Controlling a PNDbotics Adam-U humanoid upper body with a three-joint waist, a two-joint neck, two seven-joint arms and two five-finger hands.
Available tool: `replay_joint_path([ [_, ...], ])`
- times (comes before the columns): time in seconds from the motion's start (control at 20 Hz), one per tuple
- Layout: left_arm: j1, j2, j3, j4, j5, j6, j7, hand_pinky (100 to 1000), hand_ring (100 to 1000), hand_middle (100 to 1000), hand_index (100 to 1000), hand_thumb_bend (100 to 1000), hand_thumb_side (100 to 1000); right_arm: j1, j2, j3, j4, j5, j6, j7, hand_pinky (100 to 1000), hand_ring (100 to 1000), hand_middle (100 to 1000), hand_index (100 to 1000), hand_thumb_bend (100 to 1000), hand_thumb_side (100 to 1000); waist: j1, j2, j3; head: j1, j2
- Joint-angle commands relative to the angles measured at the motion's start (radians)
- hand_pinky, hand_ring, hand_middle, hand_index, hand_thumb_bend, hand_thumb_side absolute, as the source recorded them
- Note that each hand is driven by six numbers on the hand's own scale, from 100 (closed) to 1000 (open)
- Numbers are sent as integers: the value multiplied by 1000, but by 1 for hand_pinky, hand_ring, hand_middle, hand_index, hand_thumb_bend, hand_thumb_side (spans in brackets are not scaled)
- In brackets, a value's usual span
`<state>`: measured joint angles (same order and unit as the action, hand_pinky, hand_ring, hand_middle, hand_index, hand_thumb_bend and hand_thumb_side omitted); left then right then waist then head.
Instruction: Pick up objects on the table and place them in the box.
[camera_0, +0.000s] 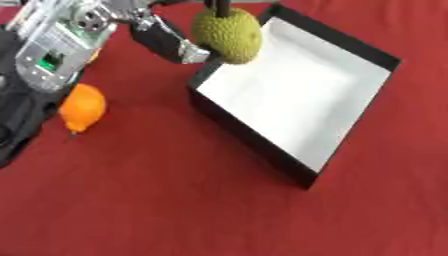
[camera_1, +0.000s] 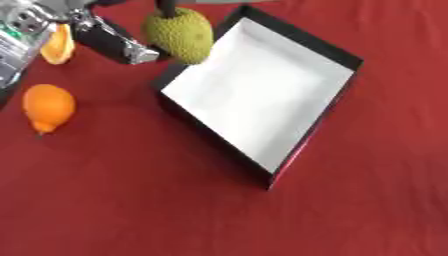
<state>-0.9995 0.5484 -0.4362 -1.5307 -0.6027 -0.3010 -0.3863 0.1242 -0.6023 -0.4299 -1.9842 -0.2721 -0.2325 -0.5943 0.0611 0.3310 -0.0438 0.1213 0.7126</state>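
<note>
Now the left hand (camera_0: 171, 40) has the bumpy green fruit (camera_0: 229, 34) pinched between a dark finger above and the thumb at its side, and it hangs right over the near-left corner of the box (camera_0: 262, 145), half above the rim, half above the white floor. To do this well, I'd carry it further in over the white floor before the fingers part, so it drops inside rather than clipping the black wall and rolling off onto the red table (camera_0: 175, 210). An orange fruit (camera_0: 81, 108) waits on the cloth, well apart from the box. The right eye view adds an orange slice-like shape (camera_1: 58, 45) beside the arm, which the left eye view mostly hides; the right hand shows in neither
</note>
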Motion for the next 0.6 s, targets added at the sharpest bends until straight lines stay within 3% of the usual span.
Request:
replay_joint_path([
  [0.05,-32,-40,-1,63,-43,-37,12,532,508,504,521,302,100,-11,-18,-4,-16,-15,6,6,962,1000,710,803,100,526,-5,-32,-6,13,-10],
  [0.25,-32,-66,-7,113,-91,-57,-27,629,571,576,608,372,100,-24,-21,2,-16,-26,12,11,962,1000,709,803,100,523,-2,-32,-15,19,-6],
  [0.35,-28,-66,-4,127,-125,-57,-70,747,691,705,762,379,100,-23,-20,3,-16,-24,13,14,962,1000,708,802,100,523,-1,-32,-17,19,-6],
  [0.4,-27,-67,-1,132,-133,-58,-95,747,691,705,762,379,100,-22,-19,3,-16,-23,14,15,962,1000,708,802,100,523,-1,-32,-17,19,-6],
  [0.45,-26,-67,4,135,-140,-59,-115,854,806,804,876,450,194,-22,-18,4,-16,-23,14,15,962,1000,708,802,100,523,-1,-32,-17,19,-6],
  [0.5,-25,-67,10,134,-145,-59,-129,878,841,837,905,507,374,-22,-17,4,-16,-23,15,15,962,1000,708,802,100,523,-1,-32,-17,18,-5],
  [0.6,-20,-61,30,119,-145,-53,-138,898,859,861,947,604,596,-20,-16,5,-16,-22,17,17,962,1000,708,802,100,523,0,-34,-14,16,-1],
])
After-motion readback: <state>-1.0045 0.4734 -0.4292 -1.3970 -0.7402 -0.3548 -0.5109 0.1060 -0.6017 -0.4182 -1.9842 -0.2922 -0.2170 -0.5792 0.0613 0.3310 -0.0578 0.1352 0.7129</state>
